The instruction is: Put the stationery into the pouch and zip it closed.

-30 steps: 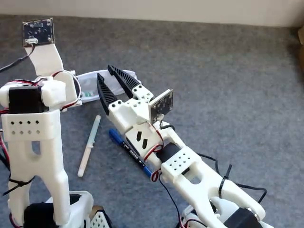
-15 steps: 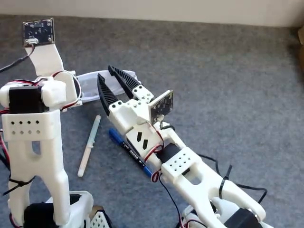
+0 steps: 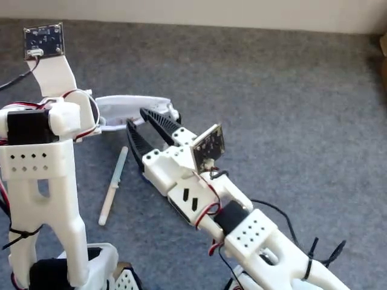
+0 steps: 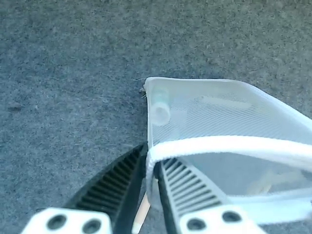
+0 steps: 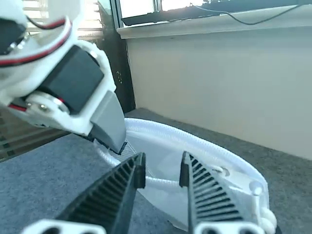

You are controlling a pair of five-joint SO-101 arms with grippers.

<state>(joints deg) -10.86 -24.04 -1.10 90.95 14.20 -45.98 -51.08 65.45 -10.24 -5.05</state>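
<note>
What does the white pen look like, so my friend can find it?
Look at the grey carpet between the two white arms. The pen lies flat there, beside the left arm, just short of the pouch. It is the only thin, pale stick; the pouch is wide and meshy.

pouch [image 3: 136, 107] partly behind left arm [image 3: 37, 166]

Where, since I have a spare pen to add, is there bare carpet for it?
Bare: the carpet on the right arm's outer side, up to the wall. Crowded: between the arms, where the white pen lies and the left end effector pinches the pouch.
</note>
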